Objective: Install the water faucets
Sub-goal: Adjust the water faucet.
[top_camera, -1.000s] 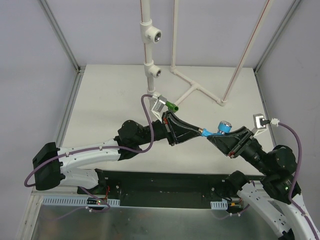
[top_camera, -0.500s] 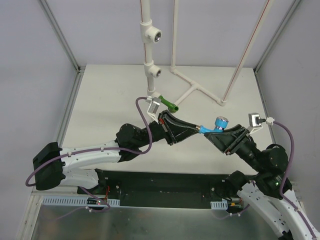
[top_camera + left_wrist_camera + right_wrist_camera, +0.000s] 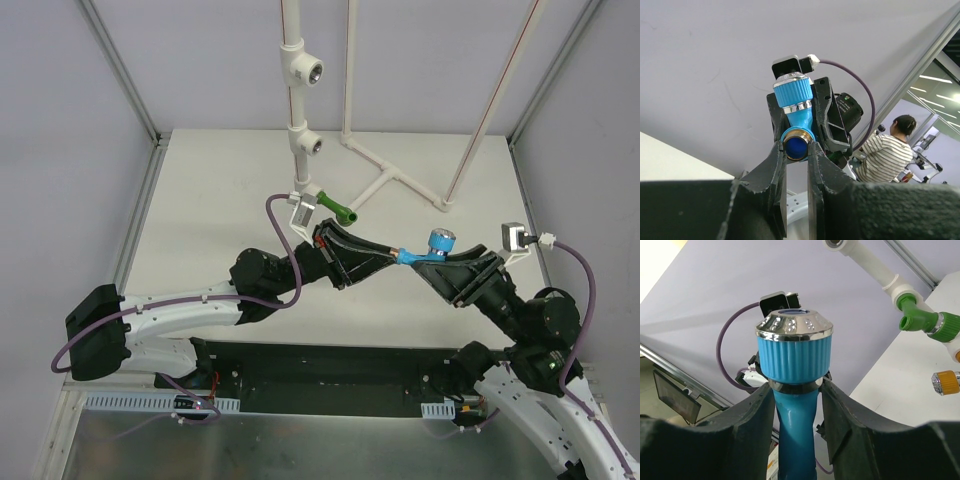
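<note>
blue faucet [image 3: 436, 243] is held clear of the counter [image 3: 220, 200]. left end effector [image 3: 796, 146] clamps its metal end at the fingertips; right end effector [image 3: 796, 390] clamps the stem below the knob: probably a handover to reorient it.

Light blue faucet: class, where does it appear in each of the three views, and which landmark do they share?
Top external: light blue faucet right of centre, off the table.
Left wrist: centre, metal end inside the left gripper.
Right wrist: centre, knob up, in the right gripper.
Shared landmark: its ribbed blue knob.
</note>
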Motion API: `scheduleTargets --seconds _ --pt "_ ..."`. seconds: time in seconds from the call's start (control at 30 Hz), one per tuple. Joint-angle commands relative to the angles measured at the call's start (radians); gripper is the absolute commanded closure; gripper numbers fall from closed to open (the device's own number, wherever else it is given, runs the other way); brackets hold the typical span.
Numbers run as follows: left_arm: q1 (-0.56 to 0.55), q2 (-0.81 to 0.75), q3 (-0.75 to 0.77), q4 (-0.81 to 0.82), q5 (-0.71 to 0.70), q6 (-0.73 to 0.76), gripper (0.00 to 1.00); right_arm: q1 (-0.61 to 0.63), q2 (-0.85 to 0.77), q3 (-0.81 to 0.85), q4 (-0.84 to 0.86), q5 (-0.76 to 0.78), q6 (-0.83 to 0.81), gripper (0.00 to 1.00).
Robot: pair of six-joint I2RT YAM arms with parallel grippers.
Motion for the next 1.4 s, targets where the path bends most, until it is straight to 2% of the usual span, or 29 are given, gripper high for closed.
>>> scheduleTargets --seconds 0.0,0.5,0.57,0.67,0.87,1.0,1.07,1.17,1.23,1.3,1.37 --pt "-0.004 -0.012 0.011 0.087 0.01 -0.006 1.0 0.002 0.01 0.021 0.073 0.011 0.012 0.54" --pt "-0.004 0.019 0.015 0.113 0.056 -0.043 1.0 0.003 0.012 0.013 0.076 0.031 0.011 0.71" --pt "-0.004 0.025 0.021 0.113 0.061 -0.046 1.0 0.0 0.01 0.013 0.075 0.037 0.012 0.72" --pt "-0.004 0.029 0.027 0.111 0.07 -0.051 1.0 0.002 0.016 0.015 0.075 0.036 0.011 0.61" --pt "-0.004 0.032 0.028 0.108 0.073 -0.055 1.0 0.002 0.033 0.016 0.082 0.028 0.014 0.61" --pt "-0.004 0.036 0.028 0.108 0.076 -0.055 1.0 0.003 0.035 0.015 0.088 0.025 0.014 0.68" --pt "-0.004 0.04 0.031 0.11 0.079 -0.058 1.0 0.002 0.035 0.015 0.091 0.023 0.014 0.76" --pt "-0.005 0.042 0.035 0.108 0.081 -0.06 1.0 0.002 0.036 0.013 0.088 0.022 0.009 1.0" --pt "-0.004 0.039 0.035 0.101 0.079 -0.058 0.99 0.002 0.032 0.01 0.087 0.028 0.006 1.0" --pt "-0.004 0.034 0.035 0.082 0.079 -0.057 0.88 0.003 0.024 0.007 0.084 0.039 -0.001 1.0" --pt "-0.004 0.026 0.035 0.068 0.079 -0.051 0.83 0.002 0.01 0.001 0.076 0.057 -0.011 1.0"
